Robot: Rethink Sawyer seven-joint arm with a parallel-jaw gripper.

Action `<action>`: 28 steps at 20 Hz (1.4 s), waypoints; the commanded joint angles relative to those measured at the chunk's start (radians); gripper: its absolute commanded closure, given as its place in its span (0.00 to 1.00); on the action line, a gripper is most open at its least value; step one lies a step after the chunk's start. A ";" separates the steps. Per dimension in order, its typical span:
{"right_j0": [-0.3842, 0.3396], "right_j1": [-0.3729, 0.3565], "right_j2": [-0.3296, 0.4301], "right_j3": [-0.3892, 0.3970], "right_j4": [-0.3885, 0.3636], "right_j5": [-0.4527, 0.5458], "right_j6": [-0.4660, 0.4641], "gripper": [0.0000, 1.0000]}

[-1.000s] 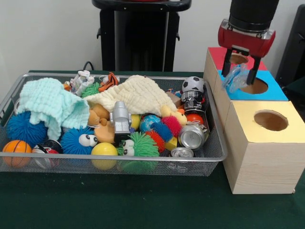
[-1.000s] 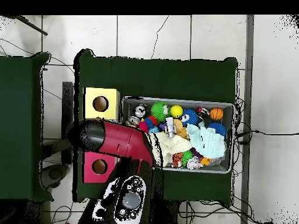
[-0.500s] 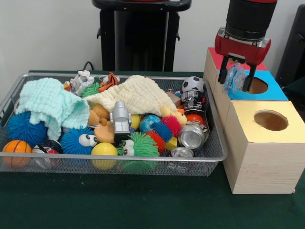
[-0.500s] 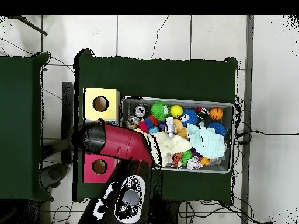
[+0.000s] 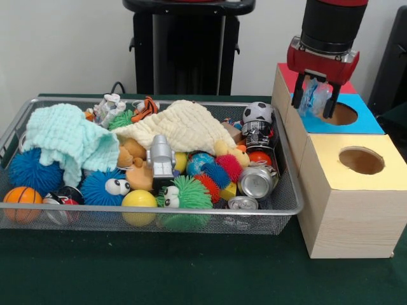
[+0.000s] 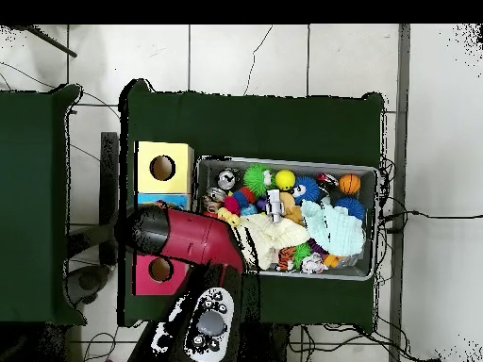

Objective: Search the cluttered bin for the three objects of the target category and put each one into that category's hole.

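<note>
Above the blue-topped box (image 5: 356, 122), just short of its round hole (image 5: 340, 114), the claw (image 5: 314, 101) is held with its two dark fingers (image 5: 330, 105) pinching a crumpled clear plastic piece (image 5: 313, 96), possibly a squashed bottle, though its exact kind cannot be made out. That piece hangs free of the box and has not yet been dropped, so this delivery is judged to be under way and near its end. Three boxes are lined up beside the wire bin (image 5: 152, 213): a red-topped box (image 5: 289, 75) at the far end, the blue one in the middle and a yellow-topped box (image 5: 353, 190) nearest the camera, all standing on the green surface (image 5: 159, 273). What already lies inside any hole is hidden, so how many of the three objects have been delivered cannot be read. Plenty is left in the bin: a pale green cloth (image 5: 63, 136), a cream cloth (image 5: 181, 127), fuzzy balls, a small orange basketball (image 5: 21, 202), a football-patterned ball (image 5: 257, 112) and two drink cans (image 5: 256, 181) by the near right corner. Another clear plastic item (image 5: 109, 105) seems to lie at the far left of the bin and may belong to the same category. From overhead, the red arm (image 6: 189, 238) is seen covering most of the blue box, with only a strip of its top and the yellow and red tops exposed
</note>
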 commanded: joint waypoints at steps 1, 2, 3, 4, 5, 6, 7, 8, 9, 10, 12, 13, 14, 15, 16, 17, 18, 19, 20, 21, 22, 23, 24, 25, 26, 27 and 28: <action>-0.027 0.007 0.108 0.083 0.019 -0.001 0.139 0.00; -0.027 0.009 0.111 0.084 0.020 -0.006 0.140 0.00; -0.026 0.012 0.113 0.084 0.020 -0.010 0.141 0.00; -0.021 0.013 0.114 0.085 0.021 -0.014 0.146 0.00; -0.017 0.014 0.116 0.086 0.023 -0.018 0.152 0.00; -0.009 0.015 0.115 0.087 0.025 -0.021 0.160 0.00; -0.002 0.015 0.114 0.087 0.027 -0.025 0.168 0.00; 0.007 0.014 0.113 0.089 0.029 -0.026 0.177 0.00; 0.012 0.016 0.112 0.086 0.031 -0.027 0.183 0.00; 0.017 0.018 0.111 0.084 0.033 -0.028 0.189 0.00; 0.027 0.026 0.109 0.073 0.037 -0.026 0.200 0.00; 0.031 0.029 0.108 0.069 0.039 -0.025 0.204 0.00; 0.034 0.030 0.108 0.066 0.041 -0.025 0.208 0.00; 0.036 0.033 0.107 0.064 0.044 -0.025 0.210 0.00; 0.039 0.036 0.108 0.061 0.046 -0.026 0.213 0.00; 0.040 0.039 0.110 0.058 0.049 -0.030 0.215 0.00; 0.040 0.045 0.112 0.053 0.052 -0.033 0.215 0.00; 0.041 0.048 0.113 0.051 0.055 -0.036 0.218 0.00; 0.046 0.050 0.111 0.045 0.058 -0.031 0.223 0.00; 0.051 0.052 0.109 0.039 0.061 -0.027 0.228 0.00; 0.054 0.054 0.107 0.035 0.065 -0.026 0.231 0.00; 0.058 0.056 0.106 0.032 0.068 -0.025 0.235 0.00; 0.060 0.060 0.105 0.025 0.071 -0.023 0.237 0.00; 0.063 0.065 0.104 0.021 0.073 -0.026 0.239 0.00; 0.066 0.070 0.102 0.017 0.075 -0.028 0.241 0.00; 0.069 0.078 0.099 0.011 0.075 -0.034 0.243 0.00; 0.070 0.084 0.097 0.008 0.075 -0.039 0.241 0.00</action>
